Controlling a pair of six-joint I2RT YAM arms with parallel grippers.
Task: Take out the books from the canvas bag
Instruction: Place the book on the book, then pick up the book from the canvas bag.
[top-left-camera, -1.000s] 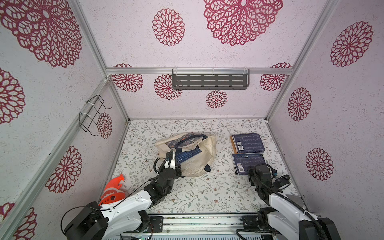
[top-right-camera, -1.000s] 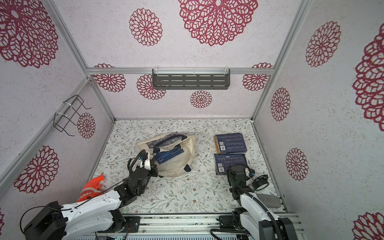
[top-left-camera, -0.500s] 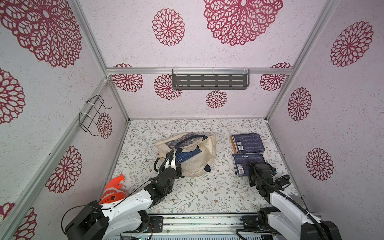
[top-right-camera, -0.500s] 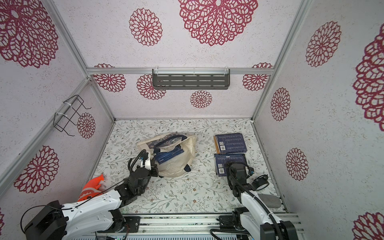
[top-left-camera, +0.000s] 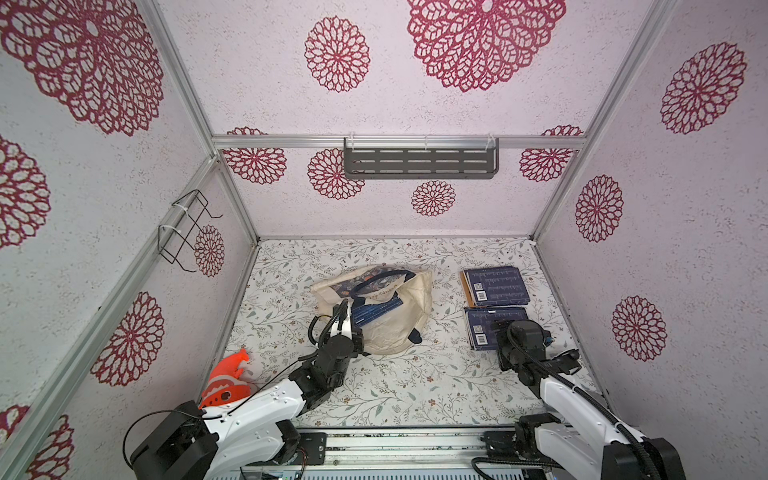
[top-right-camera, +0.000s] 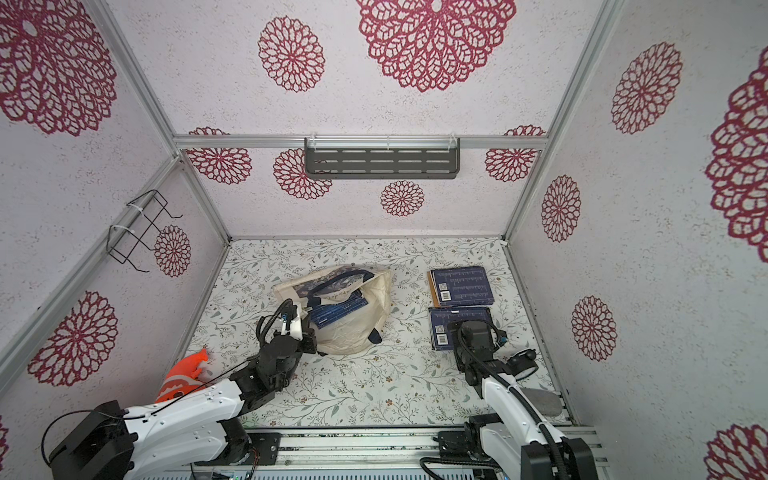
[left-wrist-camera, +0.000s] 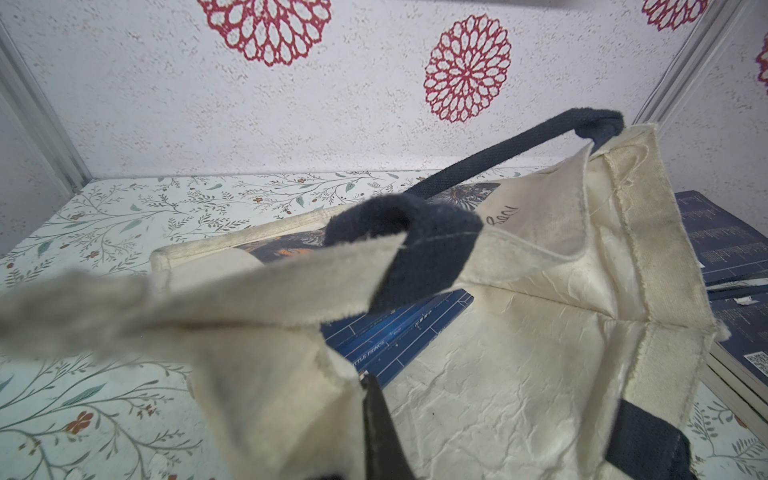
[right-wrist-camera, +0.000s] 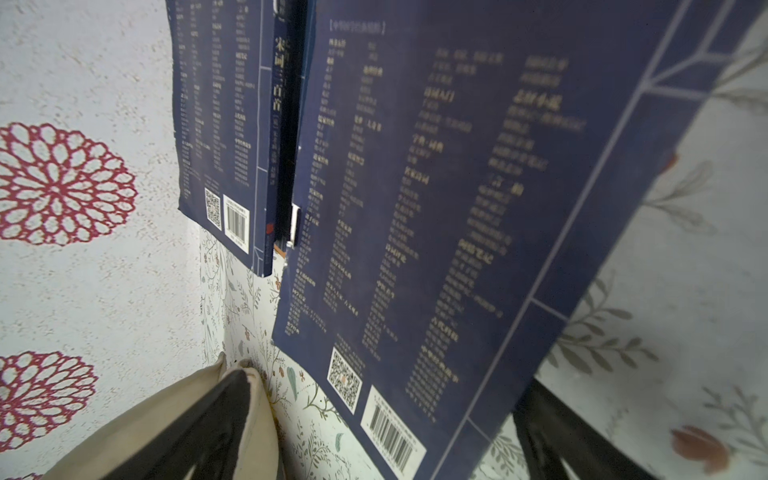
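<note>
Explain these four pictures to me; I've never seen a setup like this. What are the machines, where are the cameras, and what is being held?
Two robot arms, a left arm and a right arm, stand at the near edge of a floral table. Two pictures come from one camera head overhead. The other two come from cameras on the arms' wrists.

On the table lie a canvas bag, a farther stack and a nearer stack of dark blue books, and an orange object by the left arm. One more book shows inside the bag.

The left end effector is shut on the canvas bag's rim. The right end effector is open above the nearer stack, holding nothing.
</note>
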